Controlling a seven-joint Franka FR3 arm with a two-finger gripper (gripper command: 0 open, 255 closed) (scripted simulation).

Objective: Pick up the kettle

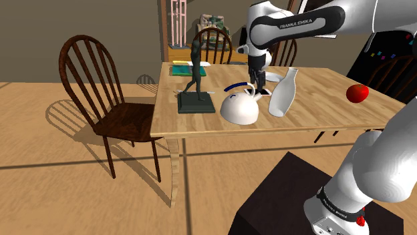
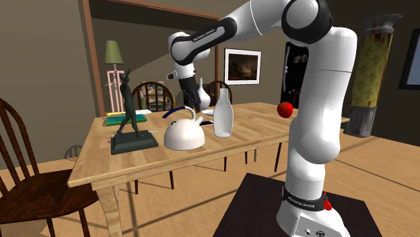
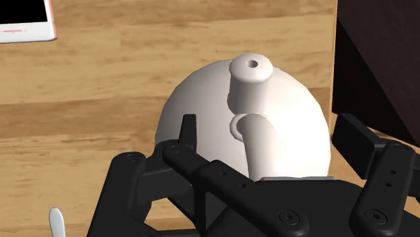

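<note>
Here we find the kettle (image 1: 239, 109) (image 2: 184, 137) (image 3: 283, 108), a white dome with a blue arched handle. It sits upright on the wooden table (image 1: 314, 117) (image 2: 94, 168), near the edge that faces the stand (image 1: 281, 200) (image 2: 269, 209). The black gripper (image 1: 258, 81) (image 2: 190, 104) (image 3: 272, 134) hangs directly above it, pointing down at the end of the handle. In the wrist view we see its two fingers (image 3: 188, 134) standing well apart, one on each side of the kettle's crown, so the claw is open and clasps nothing. We cannot tell whether either finger touches the handle. Just beside the kettle, toward the shoulder view's right, stands a white bottle-shaped vase (image 1: 284, 93) (image 2: 223, 118), upright on the table. On the kettle's other side is a dark figurine (image 1: 195, 77) (image 2: 125, 108) on a dark square base, near the kettle but apart from it. Behind the figurine a flat green and yellow book (image 1: 187, 69) lies on the table. A red ball (image 1: 357, 93) (image 2: 285, 110) sits well apart from the kettle, near the table end at the shoulder view's right. In the wrist view a white phone (image 3: 23, 20) lies flat on the wood beyond the kettle. A dark wooden chair (image 1: 100, 87) (image 2: 27, 182) stands at the table end nearest the figurine.
</note>
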